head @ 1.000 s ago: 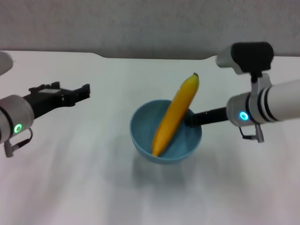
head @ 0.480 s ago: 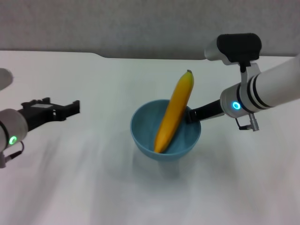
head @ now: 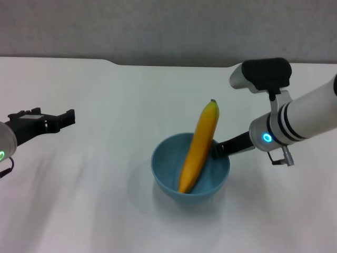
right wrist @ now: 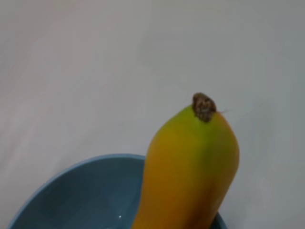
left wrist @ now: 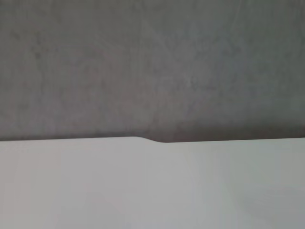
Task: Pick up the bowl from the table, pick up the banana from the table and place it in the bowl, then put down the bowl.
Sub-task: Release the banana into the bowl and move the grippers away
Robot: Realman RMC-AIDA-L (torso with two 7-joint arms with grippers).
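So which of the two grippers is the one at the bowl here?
The right gripper: it is at the bowl's rim, beside the banana leaning inside. The left gripper is far off over the table, touching nothing.

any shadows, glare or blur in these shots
Head view: the bowl throws a soft, smeared shadow on the table; no hard glare. Left wrist view: only the table edge and a grey wall, evenly lit. Right wrist view: the banana fills the foreground, its edges a little soft.
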